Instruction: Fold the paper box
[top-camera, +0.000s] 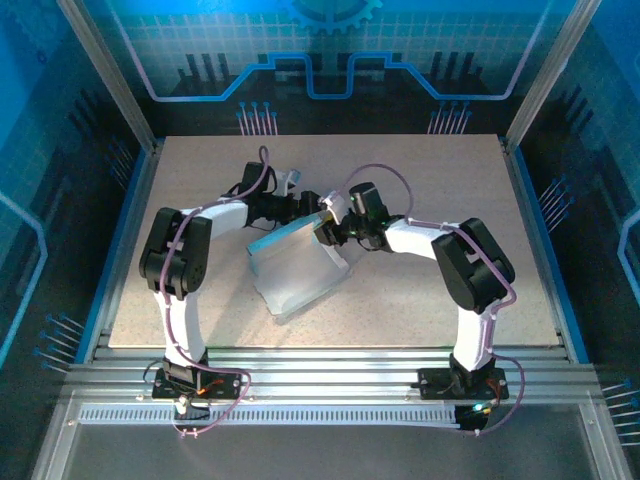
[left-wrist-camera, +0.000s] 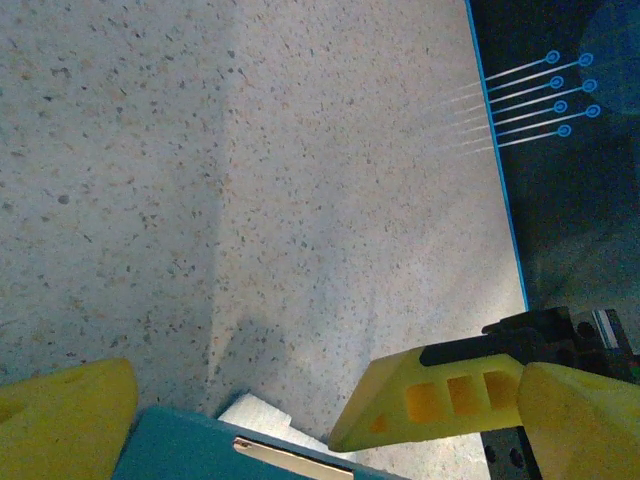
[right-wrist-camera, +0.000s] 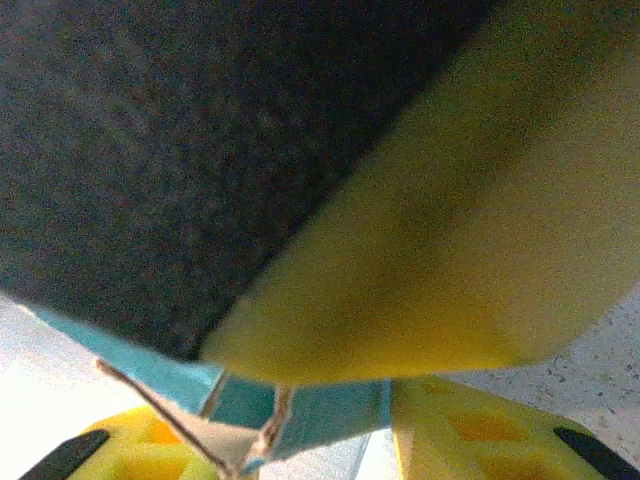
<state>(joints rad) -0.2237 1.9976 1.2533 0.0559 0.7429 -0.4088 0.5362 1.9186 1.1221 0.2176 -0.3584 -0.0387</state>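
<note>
1. Yellow fingers of my left gripper stand wide apart, the paper box edge between them.
2. On my right gripper, which straddles its blue edge, I cannot tell whether it is clamped.
3. It lies mid-table.

Bare table right and far, centre blocked — paper box

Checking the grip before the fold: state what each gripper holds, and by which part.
The left gripper is open, holding nothing. The right gripper straddles the far edge of the paper box; whether it clamps it cannot be told.
</note>
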